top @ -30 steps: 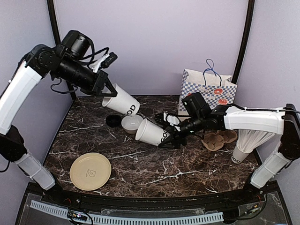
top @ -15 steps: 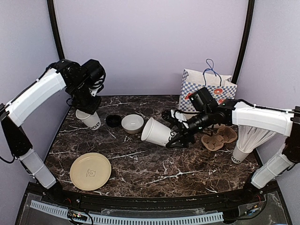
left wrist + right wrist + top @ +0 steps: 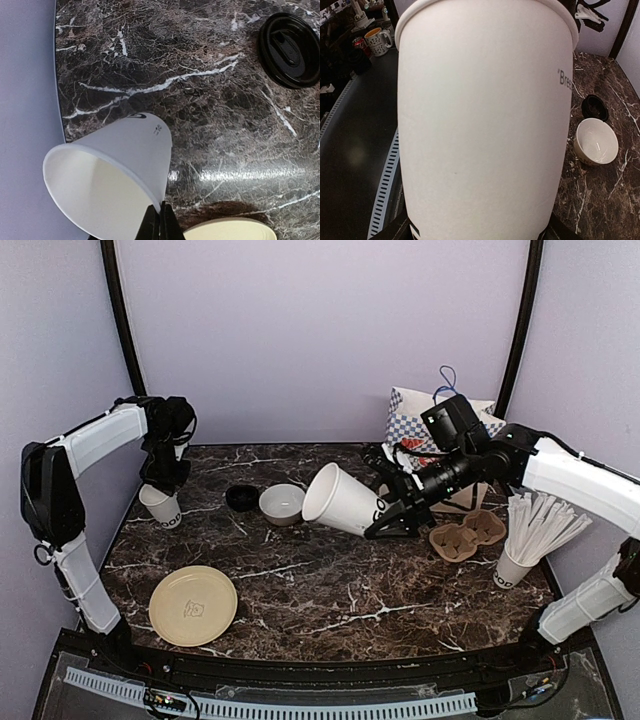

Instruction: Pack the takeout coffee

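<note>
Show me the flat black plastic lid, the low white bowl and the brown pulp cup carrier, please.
flat black plastic lid [image 3: 240, 498]: top external view, centre of its top.
low white bowl [image 3: 283, 503]: top external view, its inner wall.
brown pulp cup carrier [image 3: 455, 541]: top external view, its left cup well.

coffee cups [image 3: 343, 500]: 2 | stick-cup [image 3: 511, 569]: 1 | lid [image 3: 240, 498]: 1 | bowl [image 3: 282, 504]: 1 | plate [image 3: 193, 606]: 1 | carrier [image 3: 466, 537]: 1 | bag [image 3: 403, 420]: 1

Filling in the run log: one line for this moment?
left gripper: shut on left cup rim | right gripper: shut on right cup, tilted | lid: beside bowl
</note>
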You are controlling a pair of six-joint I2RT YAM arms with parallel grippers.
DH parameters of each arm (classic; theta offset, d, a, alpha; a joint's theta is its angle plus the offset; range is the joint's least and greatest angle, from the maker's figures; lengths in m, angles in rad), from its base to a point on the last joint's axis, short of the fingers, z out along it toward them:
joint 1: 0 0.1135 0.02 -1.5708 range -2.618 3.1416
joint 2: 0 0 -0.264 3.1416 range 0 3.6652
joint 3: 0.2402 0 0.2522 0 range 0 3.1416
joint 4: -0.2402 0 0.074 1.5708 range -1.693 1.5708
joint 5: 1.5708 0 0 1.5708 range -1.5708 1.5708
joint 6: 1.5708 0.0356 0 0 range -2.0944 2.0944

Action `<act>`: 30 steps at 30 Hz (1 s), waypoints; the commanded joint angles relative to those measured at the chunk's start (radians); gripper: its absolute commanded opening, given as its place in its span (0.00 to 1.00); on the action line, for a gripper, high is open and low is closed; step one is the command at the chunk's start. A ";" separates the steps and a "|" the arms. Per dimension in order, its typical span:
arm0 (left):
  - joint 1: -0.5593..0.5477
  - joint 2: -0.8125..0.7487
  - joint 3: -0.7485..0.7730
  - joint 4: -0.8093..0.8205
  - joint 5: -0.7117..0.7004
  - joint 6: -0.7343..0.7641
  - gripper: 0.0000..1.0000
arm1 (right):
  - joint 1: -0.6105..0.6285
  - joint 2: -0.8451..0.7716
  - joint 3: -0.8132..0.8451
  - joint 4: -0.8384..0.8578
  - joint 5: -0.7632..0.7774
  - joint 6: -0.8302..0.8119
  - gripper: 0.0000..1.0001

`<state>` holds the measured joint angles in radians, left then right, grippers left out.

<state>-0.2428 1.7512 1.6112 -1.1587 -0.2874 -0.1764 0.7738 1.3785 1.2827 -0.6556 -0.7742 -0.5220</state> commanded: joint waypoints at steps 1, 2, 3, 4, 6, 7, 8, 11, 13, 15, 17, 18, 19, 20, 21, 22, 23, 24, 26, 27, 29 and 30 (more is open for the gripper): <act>0.043 0.061 -0.008 0.083 0.048 0.080 0.00 | -0.002 -0.011 0.017 -0.038 -0.015 -0.021 0.63; 0.045 0.087 -0.002 0.077 0.043 0.081 0.00 | -0.002 -0.014 0.017 -0.039 -0.016 -0.020 0.64; 0.048 0.098 0.008 0.075 0.034 0.080 0.00 | -0.002 -0.018 0.014 -0.039 -0.016 -0.019 0.64; 0.049 0.119 0.012 0.076 0.031 0.080 0.00 | -0.002 -0.019 0.012 -0.039 -0.016 -0.020 0.64; 0.054 0.138 0.014 0.089 0.032 0.082 0.00 | -0.003 -0.022 0.006 -0.035 -0.013 -0.021 0.64; 0.056 0.145 0.015 0.092 0.036 0.083 0.00 | -0.002 -0.022 0.002 -0.034 -0.011 -0.021 0.64; 0.057 0.156 0.017 0.096 0.037 0.086 0.00 | -0.002 -0.018 0.000 -0.032 -0.010 -0.021 0.64; 0.059 0.184 0.034 0.084 0.047 0.084 0.11 | -0.002 -0.008 -0.001 -0.032 -0.013 -0.022 0.64; 0.059 0.184 0.045 0.076 0.050 0.079 0.25 | -0.002 -0.002 0.006 -0.034 -0.015 -0.022 0.64; 0.059 0.170 0.052 0.075 0.054 0.080 0.39 | -0.002 0.006 0.016 -0.041 -0.014 -0.024 0.64; 0.057 0.144 0.069 0.067 0.050 0.082 0.47 | -0.002 0.017 0.026 -0.049 -0.014 -0.028 0.65; 0.056 0.132 0.086 0.063 0.049 0.080 0.49 | -0.002 0.023 0.030 -0.053 -0.014 -0.029 0.65; 0.055 0.107 0.095 0.054 0.048 0.077 0.50 | -0.002 0.027 0.034 -0.056 -0.016 -0.029 0.65; 0.047 0.091 0.114 0.051 0.048 0.071 0.51 | -0.002 0.033 0.038 -0.060 -0.018 -0.029 0.65; 0.040 0.054 0.123 0.052 0.050 0.068 0.51 | -0.002 0.037 0.042 -0.064 -0.021 -0.028 0.65; 0.015 0.034 0.136 0.056 0.056 0.066 0.52 | -0.002 0.043 0.047 -0.069 -0.024 -0.026 0.65; -0.003 -0.016 0.136 0.091 0.063 0.071 0.51 | -0.002 0.048 0.052 -0.072 -0.025 -0.025 0.65; -0.057 -0.045 0.122 0.117 0.094 0.104 0.52 | -0.002 0.053 0.056 -0.073 -0.023 -0.022 0.65; -0.166 -0.145 0.075 0.231 0.165 0.175 0.51 | -0.002 0.064 0.067 -0.057 -0.005 0.004 0.65; -0.204 -0.213 0.056 0.314 0.196 0.217 0.49 | -0.003 0.071 0.072 -0.044 0.007 0.023 0.64; -0.300 -0.318 -0.017 0.457 0.380 0.231 0.48 | -0.004 0.087 0.087 -0.026 0.022 0.048 0.64; -0.335 -0.390 -0.078 0.552 0.429 0.228 0.48 | -0.005 0.095 0.096 -0.023 0.023 0.053 0.64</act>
<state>-0.4374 1.5978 1.6520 -0.8837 -0.1318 -0.0219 0.7738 1.4479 1.3289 -0.7128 -0.7639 -0.5175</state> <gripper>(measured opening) 0.486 0.645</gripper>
